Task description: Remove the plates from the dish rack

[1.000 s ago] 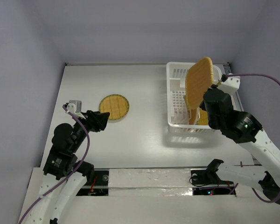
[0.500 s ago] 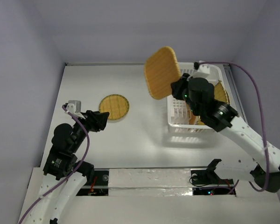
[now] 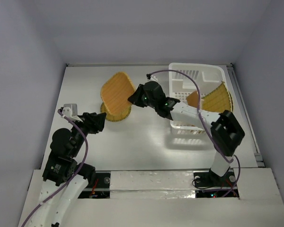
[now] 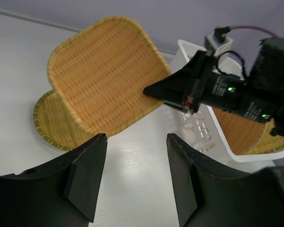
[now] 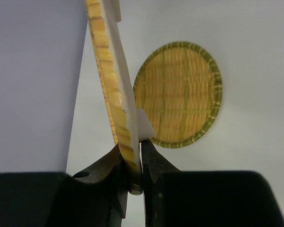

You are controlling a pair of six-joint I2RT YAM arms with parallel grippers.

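My right gripper [image 3: 131, 99] is shut on the edge of a rounded-square tan woven plate [image 3: 117, 91], which it holds tilted in the air left of the white dish rack [image 3: 199, 65]. Beneath it, a small round plate [image 3: 114, 115] lies flat on the table. In the right wrist view the held plate [image 5: 108, 71] stands edge-on between the jaws, above the round plate [image 5: 180, 94]. A large plate [image 3: 218, 98] leans inside the rack. Nothing sits between the fingers of my open left gripper [image 4: 136, 142], which is raised above the table near the round plate [image 4: 49, 124], facing the held plate [image 4: 104, 71].
The rack [image 4: 236, 153] stands at the back right of the white table [image 3: 146, 142]. Grey walls close in the back and both sides. My right arm [image 3: 189, 111] stretches across the rack's left front corner.
My right arm has swung left with the rounded-square plate, from above the rack to over the round plate, and lowered it. The left gripper has barely shifted.
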